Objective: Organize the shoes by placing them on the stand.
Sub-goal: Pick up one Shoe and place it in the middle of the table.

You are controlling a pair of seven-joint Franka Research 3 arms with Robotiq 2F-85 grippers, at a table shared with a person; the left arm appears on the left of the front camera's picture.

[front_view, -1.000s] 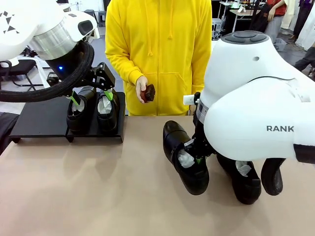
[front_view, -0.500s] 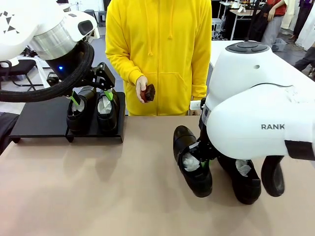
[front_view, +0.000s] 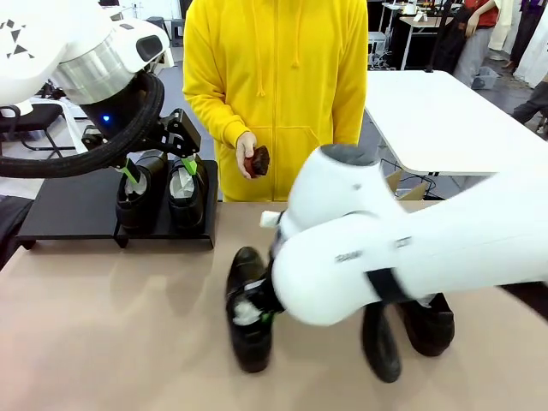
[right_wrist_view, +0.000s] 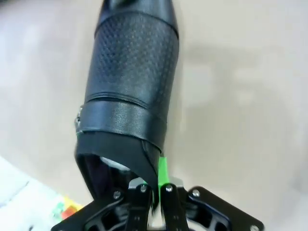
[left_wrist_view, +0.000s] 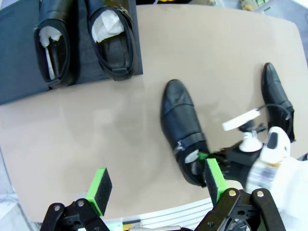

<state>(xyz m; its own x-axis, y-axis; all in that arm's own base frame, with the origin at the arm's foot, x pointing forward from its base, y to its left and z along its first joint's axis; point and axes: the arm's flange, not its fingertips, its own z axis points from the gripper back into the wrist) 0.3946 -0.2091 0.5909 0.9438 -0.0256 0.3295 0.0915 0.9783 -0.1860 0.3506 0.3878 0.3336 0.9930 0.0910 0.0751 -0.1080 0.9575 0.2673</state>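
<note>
Starting at 9 o'clock on the beige table (front_view: 111, 334): the stand (front_view: 64, 210) is a flat matte-black rectangle on stubby legs, long side running 9-to-3, sitting close to the table's left edge. Its 9 o'clock half is bare. The 3 o'clock half carries two shoes side by side, the outer shoe (front_view: 135, 204) and the inner shoe (front_view: 186, 201). Both are glossy black leather with crumpled white paper inside, and their long axes run parallel, 12-to-6. Toes are at 12 and heels at 6 on those two. The left gripper (front_view: 161, 169) hangs high over the table, on the 6 o'clock side of the pair, with its jaws spread wide and nothing between the green pads.

At 12 o'clock a person (front_view: 274, 86) in a yellow hoodie stands at the far edge, one hand (front_view: 245, 147) wrapped around a small dark brush (front_view: 259, 160).

Mid-table, toward 6 o'clock, is the gripped shoe (front_view: 247, 282), rounded toe at 12 and heel at 6. Up close the vamp has a pebbled grain, with a smooth strap band behind it. The right gripper (right_wrist_view: 156, 183) is clenched on the thin rim of the heel opening. That arm is blurred, so I can't tell if the sole touches the table. There's plenty of bare tabletop between this shoe and the stand.

At 4 o'clock the fourth shoe (left_wrist_view: 276, 98) lies flat with its pointed toe at 12, well apart from the stand.
</note>
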